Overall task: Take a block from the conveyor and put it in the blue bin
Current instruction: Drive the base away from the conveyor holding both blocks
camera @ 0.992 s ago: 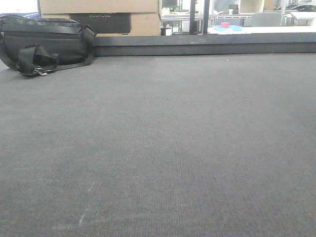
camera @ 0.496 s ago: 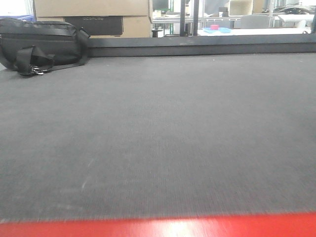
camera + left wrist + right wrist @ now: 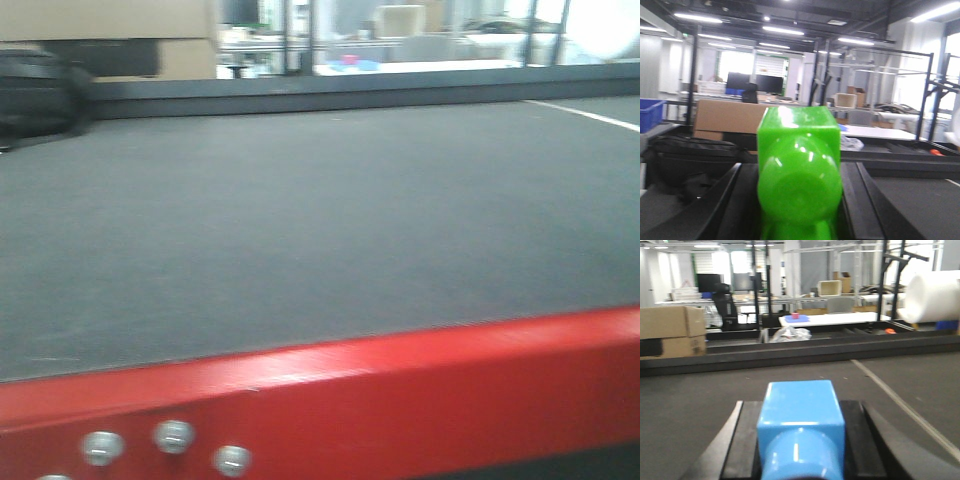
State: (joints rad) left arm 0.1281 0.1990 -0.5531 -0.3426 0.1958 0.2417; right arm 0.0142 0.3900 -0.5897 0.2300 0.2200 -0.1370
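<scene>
Left tool [image 3: 799, 167] is closed around a glossy green plastic block [image 3: 799, 145]; right tool [image 3: 800, 405] likewise grips a light blue plastic block [image 3: 801, 422] above the dark grey woven conveyor surface [image 3: 320, 220]. Carrying step, seemingly; next, reach the blue plastic bin [image 3: 649, 114].

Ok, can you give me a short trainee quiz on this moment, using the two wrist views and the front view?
1. True or false: the left gripper holds a glossy green plastic block between its fingers.
2. What sits in the right gripper? A) a light blue plastic block B) a red ball C) nothing
3. Fill in the blank: in the front view, the near edge of the dark grey woven conveyor is bordered by a ___ glossy beam with round bolts.

Key: 1 true; 2 A; 3 red.
</scene>
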